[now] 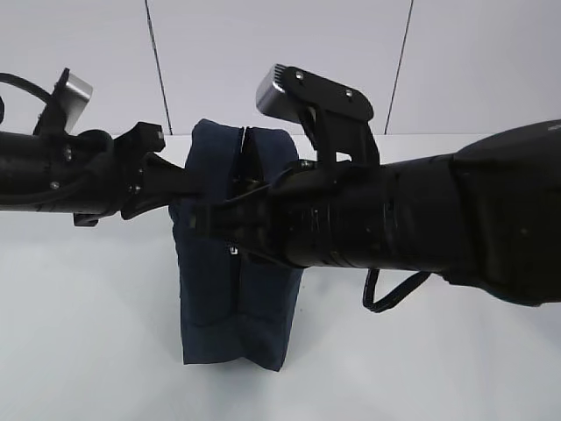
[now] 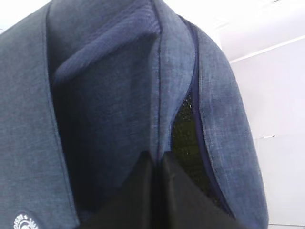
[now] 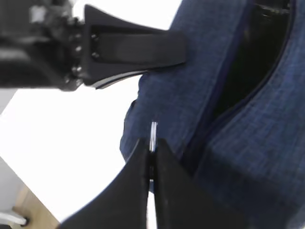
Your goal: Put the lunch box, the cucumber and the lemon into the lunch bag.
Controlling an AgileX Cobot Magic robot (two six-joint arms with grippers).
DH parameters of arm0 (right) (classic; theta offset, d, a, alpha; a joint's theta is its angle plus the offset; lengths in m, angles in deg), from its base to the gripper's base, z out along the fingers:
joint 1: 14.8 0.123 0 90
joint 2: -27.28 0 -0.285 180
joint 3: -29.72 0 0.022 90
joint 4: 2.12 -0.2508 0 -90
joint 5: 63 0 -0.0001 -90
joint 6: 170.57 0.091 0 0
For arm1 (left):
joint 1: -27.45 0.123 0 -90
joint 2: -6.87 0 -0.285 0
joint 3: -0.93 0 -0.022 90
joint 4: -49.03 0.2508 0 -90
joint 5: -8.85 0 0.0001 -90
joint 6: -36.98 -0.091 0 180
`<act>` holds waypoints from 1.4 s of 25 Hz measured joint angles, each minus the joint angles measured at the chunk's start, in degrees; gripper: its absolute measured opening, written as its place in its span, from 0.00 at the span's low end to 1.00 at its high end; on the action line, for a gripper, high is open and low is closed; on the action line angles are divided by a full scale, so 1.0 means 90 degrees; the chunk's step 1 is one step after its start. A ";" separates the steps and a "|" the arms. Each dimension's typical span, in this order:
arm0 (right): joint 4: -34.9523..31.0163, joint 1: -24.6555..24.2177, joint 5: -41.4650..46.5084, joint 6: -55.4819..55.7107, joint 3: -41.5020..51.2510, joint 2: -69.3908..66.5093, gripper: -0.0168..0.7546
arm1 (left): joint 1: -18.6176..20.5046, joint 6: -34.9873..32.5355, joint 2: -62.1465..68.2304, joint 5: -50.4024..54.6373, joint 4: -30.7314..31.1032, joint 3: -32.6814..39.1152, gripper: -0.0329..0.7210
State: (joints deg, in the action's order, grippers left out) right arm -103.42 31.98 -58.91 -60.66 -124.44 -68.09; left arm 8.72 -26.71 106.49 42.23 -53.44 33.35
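Observation:
The dark navy lunch bag [image 1: 235, 307] stands upright on the white table, mid-view. My left gripper [image 1: 188, 186] reaches in from the left; in the left wrist view its jaws [image 2: 157, 160] are shut on a fabric seam of the bag [image 2: 100, 95], beside the partly open zipper gap [image 2: 186, 133]. My right gripper [image 1: 215, 224] reaches in from the right; its jaws [image 3: 151, 145] are shut on the silver ring pull [image 3: 153, 131], against the bag [image 3: 267, 143]. The left gripper's finger [image 3: 138, 47] shows above it. The lunch box, cucumber and lemon are out of view.
The white table [image 1: 88, 333] spreads around the bag, with a white panelled wall [image 1: 280, 53] behind. A black cable loop [image 1: 394, 294] hangs under my right arm. The table's edge and a wooden floor [image 3: 28, 210] show at the lower left of the right wrist view.

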 joint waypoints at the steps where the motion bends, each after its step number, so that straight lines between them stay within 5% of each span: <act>1: 0.0113 0.0000 0.0026 0.0000 0.0000 0.0000 0.03 | 0.0000 0.0000 0.0000 -0.0012 -0.0009 0.0000 0.04; 14: 0.0273 0.0000 -0.0182 -0.0122 0.0000 0.0011 0.03 | 0.0000 -0.0080 0.0000 -0.0112 -0.0009 0.0000 0.04; 27: -0.0087 0.0000 -0.0953 -0.2828 0.0000 0.0444 0.03 | 0.0000 -0.0102 0.0000 -0.0191 -0.0084 0.0000 0.04; 35: -0.0281 0.0000 -0.1195 -0.3374 0.0024 0.0548 0.03 | -0.0014 -0.0102 0.0000 -0.0191 -0.0127 0.0000 0.04</act>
State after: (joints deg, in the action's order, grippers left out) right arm -105.95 31.98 -69.66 -91.03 -124.23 -63.16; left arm 8.59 -27.63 106.49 40.51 -54.58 33.35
